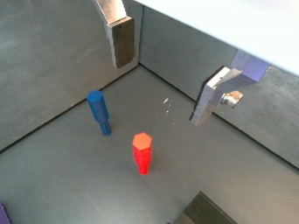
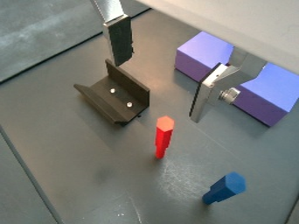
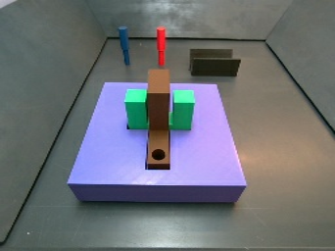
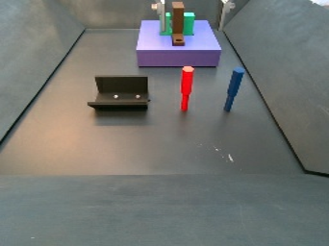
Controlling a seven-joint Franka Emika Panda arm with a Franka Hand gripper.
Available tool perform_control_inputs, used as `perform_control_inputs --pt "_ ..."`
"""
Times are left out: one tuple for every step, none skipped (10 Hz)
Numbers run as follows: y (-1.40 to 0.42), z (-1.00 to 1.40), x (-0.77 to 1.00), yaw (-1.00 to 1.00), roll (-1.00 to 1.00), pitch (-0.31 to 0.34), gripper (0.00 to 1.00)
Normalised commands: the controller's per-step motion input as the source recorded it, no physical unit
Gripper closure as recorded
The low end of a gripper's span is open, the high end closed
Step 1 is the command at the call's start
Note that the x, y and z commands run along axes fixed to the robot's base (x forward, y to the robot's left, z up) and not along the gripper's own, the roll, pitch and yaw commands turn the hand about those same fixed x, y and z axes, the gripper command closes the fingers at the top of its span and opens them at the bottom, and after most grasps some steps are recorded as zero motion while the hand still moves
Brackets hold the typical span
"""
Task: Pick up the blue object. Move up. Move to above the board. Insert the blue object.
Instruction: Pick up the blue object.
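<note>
Dark grey floor [image 4: 129,144] ringed by grey walls, with the blue peg [image 4: 234,90] upright and free just beside the red peg [image 4: 187,88], the fixture [image 4: 118,93] off to the other side of the red one. Farther back, lavender slab [image 3: 118,147] carrying the brown plank [image 3: 159,113] clasped by a green block [image 3: 135,108], round hole [image 3: 159,155] empty near one end. Gripper [image 1: 163,66] above the floor in both wrist views, silver fingers [image 2: 118,39] spread wide with nothing between, well apart from both pegs
</note>
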Motion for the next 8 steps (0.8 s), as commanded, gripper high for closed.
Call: perform_control_inputs --pt "-0.03 0.0 0.0 0.0 0.0 0.0 0.0" --pt "0.0 -0.03 -0.01 0.0 0.0 -0.037 0.0" --pt "0.0 -0.04 -0.29 0.0 -0.04 -0.141 0.0" --pt "0.0 0.0 -0.49 -0.01 -0.1 -0.213 0.0" --pt "0.03 0.0 -0.66 -0.05 -0.11 -0.274 0.0" --pt "0.03 0.0 -0.57 -0.01 -0.12 -0.249 0.0" --pt "0.0 0.0 -0.49 -0.03 -0.13 -0.329 0.0" --pt "0.0 -0.06 -0.35 0.0 -0.13 -0.251 0.0"
